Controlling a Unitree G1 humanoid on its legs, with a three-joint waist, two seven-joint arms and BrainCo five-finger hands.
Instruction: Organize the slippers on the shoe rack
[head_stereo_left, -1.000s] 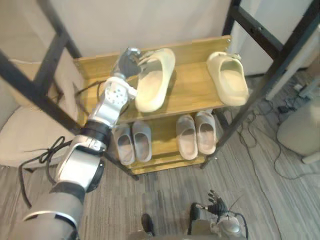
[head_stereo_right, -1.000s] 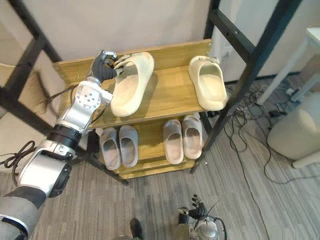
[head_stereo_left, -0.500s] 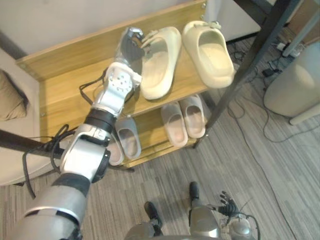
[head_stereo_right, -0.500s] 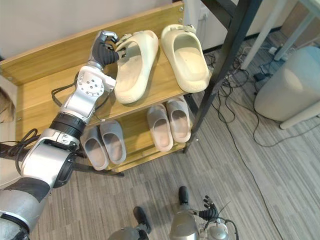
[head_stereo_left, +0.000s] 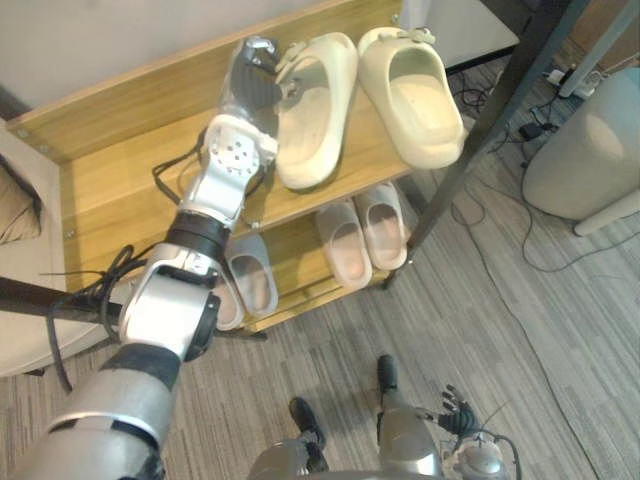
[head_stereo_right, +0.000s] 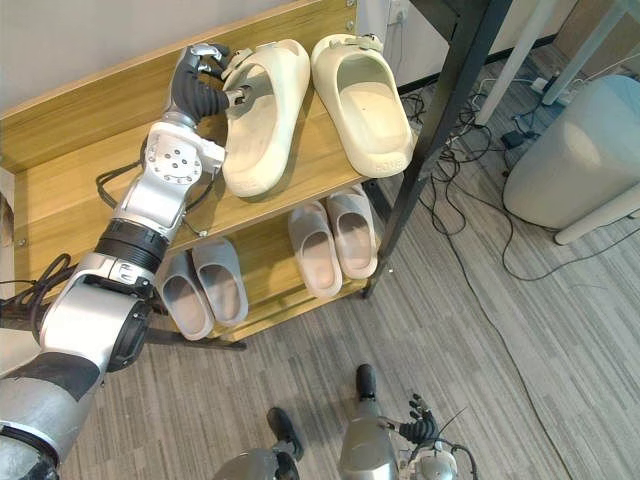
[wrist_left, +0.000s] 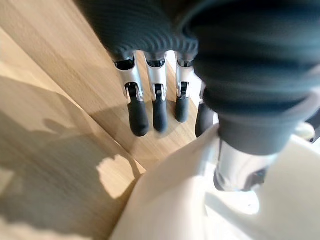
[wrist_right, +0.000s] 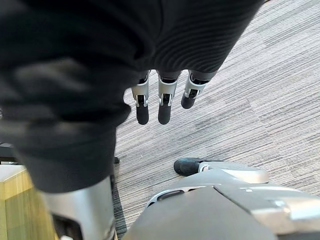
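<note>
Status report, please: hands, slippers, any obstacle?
Left hand pinching left cream slipper, top shelf. Right hand open, low. Right cream slipper alongside. Nothing blocking.

— Shoe rack (head_stereo_right: 60, 190), top shelf?
— Right end: left big slipper (head_stereo_right: 262, 120), with right big slipper (head_stereo_right: 365, 95) just beside it, nearest the rack's right post.
— Lower shelf?
— Left small pair (head_stereo_right: 205, 290); right small pair (head_stereo_right: 332, 240) beside it, under the big slippers.
</note>
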